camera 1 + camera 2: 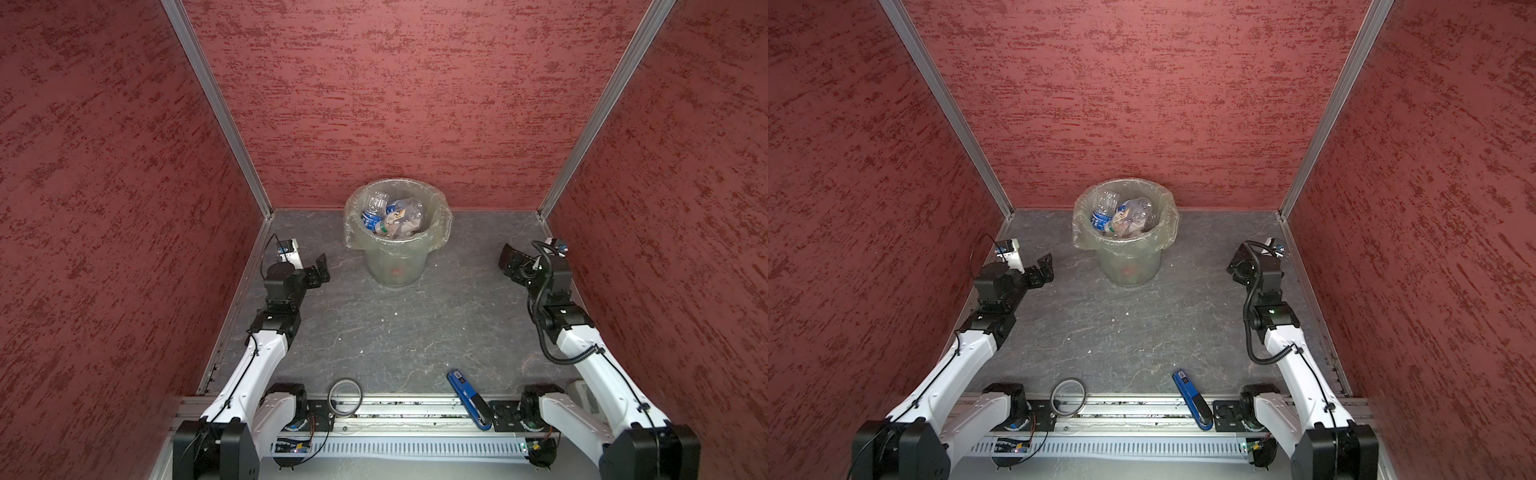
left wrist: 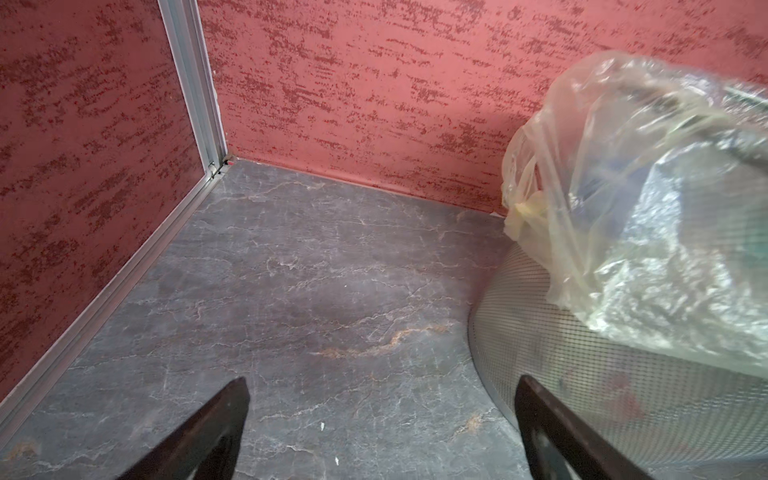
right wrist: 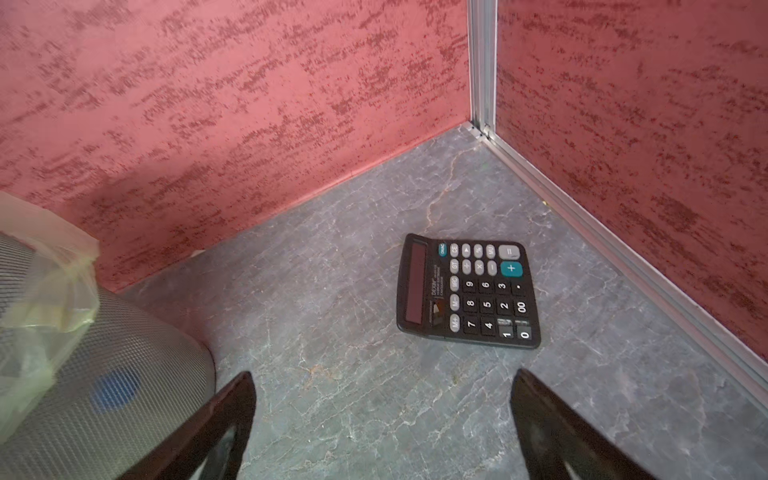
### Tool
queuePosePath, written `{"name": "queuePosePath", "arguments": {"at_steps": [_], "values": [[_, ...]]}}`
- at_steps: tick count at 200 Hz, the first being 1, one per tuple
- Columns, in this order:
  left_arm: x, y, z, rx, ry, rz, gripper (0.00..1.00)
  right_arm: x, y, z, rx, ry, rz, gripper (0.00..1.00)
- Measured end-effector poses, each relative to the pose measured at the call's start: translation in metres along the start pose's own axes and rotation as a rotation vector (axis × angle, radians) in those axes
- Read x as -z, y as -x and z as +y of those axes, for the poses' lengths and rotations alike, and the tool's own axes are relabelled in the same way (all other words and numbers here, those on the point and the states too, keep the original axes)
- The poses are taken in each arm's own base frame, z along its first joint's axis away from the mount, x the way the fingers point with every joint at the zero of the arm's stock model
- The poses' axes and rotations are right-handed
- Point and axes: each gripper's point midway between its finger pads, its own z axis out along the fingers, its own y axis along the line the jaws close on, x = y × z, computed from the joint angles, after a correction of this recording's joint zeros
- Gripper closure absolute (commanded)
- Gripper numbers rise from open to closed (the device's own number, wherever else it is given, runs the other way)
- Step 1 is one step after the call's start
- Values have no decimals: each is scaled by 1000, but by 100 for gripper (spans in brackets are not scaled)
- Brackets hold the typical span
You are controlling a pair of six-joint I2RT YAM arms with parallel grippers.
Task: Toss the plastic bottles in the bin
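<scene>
The bin (image 1: 395,270) is standing upright, mouth up, at the back middle of the table (image 1: 395,332) in both top views. It is holding the plastic bottles (image 1: 392,214), which are lying jumbled with long axes crossing, too tangled to count. The right wrist view is showing one black calculator (image 3: 467,291). The left claw (image 2: 382,381) and right claw (image 3: 383,374) are each gaping apart, flanking the bin.

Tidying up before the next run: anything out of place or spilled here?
Nothing spilled; the bottles sit in the bin. The blue tool and the grey ring hang off the table onto the front rail.
</scene>
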Motion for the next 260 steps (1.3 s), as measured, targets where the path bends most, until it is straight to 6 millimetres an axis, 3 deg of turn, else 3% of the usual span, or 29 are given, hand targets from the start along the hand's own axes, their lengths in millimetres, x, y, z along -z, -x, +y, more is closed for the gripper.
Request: {"name": "queuePosePath", "arguments": {"at_steps": [29, 58, 130, 189, 260], "values": [[-3, -16, 8, -7, 12, -6, 1, 15, 12, -1, 9, 31, -111, 1], [2, -31, 14, -27, 17, -24, 0, 15, 23, -5, 33, 1, -166, 1], [-7, -46, 20, -67, -28, -62, 1, 2, 2, -14, 93, -26, -149, 2], [-34, -61, 26, -53, -89, -51, 1, 6, 12, -5, 106, 27, -204, 1], [-56, -82, 15, -66, -189, 0, 1, 2, 14, -1, 166, 32, -217, 1]]}}
